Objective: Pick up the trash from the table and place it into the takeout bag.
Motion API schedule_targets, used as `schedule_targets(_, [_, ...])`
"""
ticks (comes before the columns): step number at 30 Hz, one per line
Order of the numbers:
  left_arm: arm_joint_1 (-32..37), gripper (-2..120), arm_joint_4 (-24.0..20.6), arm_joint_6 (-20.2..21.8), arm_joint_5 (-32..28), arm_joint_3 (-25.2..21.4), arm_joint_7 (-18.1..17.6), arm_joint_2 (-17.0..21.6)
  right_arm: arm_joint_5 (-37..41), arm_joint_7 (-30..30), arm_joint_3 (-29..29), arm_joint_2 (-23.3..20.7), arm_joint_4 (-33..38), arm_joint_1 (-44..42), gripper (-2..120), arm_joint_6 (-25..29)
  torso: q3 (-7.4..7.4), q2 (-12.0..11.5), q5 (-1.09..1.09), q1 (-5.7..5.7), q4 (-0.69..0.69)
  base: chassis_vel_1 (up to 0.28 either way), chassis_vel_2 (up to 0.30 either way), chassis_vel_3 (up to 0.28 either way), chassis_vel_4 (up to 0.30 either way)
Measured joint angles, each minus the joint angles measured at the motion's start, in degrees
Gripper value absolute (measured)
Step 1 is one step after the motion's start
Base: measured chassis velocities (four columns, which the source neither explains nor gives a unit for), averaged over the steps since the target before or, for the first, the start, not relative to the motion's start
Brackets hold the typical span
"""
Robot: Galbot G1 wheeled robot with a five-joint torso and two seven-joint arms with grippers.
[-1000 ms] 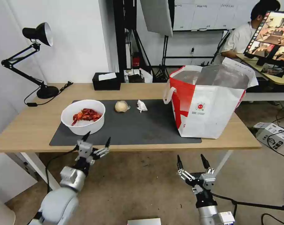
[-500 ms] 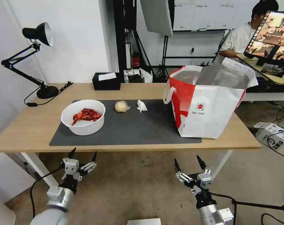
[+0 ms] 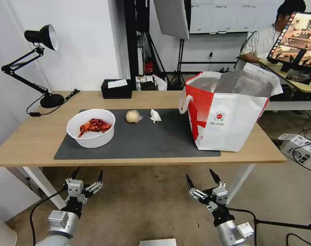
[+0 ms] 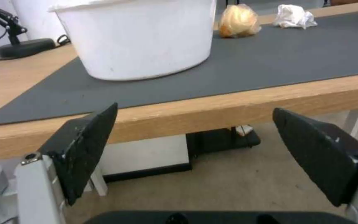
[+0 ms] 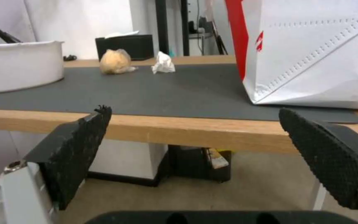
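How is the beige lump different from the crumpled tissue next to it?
The beige lump is rounded and tan; the crumpled tissue is white, jagged and creased. The lump looks the bulkier of the two. The lump lies nearer the white bowl, the tissue nearer the takeout bag. Both rest on the dark mat, untouched.

One bowl [image 3: 91, 127], lump [image 3: 133, 116], tissue [image 3: 155, 116] — seemingly one bag [image 3: 229, 112].
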Motion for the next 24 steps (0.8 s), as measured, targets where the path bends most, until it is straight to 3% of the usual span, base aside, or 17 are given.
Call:
schedule_targets(10, [-0.9, 100, 0.2, -0.4, -0.1, 0.0, 0.6, 0.4, 6.8, -1.8, -3.0, -5.6, 2.6, 4.9, 100, -5.2, 0.00, 0.0, -0.01, 0.00, 0.00, 0.000, 0.000, 0.000, 0.000])
schedule_targets(17, [-1.0, 100, -0.7, 0.0, 1.3, 0.5, 0.7, -0.3, 14.3, -2.9, -8.2, -12.5, 0.9, 16.7, 100, -10.5, 0.01, 0.0, 0.02, 0.01, 0.00, 0.000, 0.000, 0.000, 0.000])
schedule_targets(21, [-0.8, 100, -1.1, 0.2, 2.2, 0.9, 0.7, -1.0, 16.8, -0.3, -12.6, -15.0, -1.5, 23.6, 100, -12.8, 0.01, 0.0, -0.01, 0.01, 0.01, 0.000, 0.000, 0.000, 0.000])
schedule_targets(24, [-0.9, 100, -1.2, 0.3, 2.4, 1.1, 0.7, -1.1, 17.2, 5.3, -17.8, -15.0, -4.0, 30.9, 100, -15.3, 0.01, 0.0, -0.01, 0.01, 0.00, 0.000, 0.000, 0.000, 0.000])
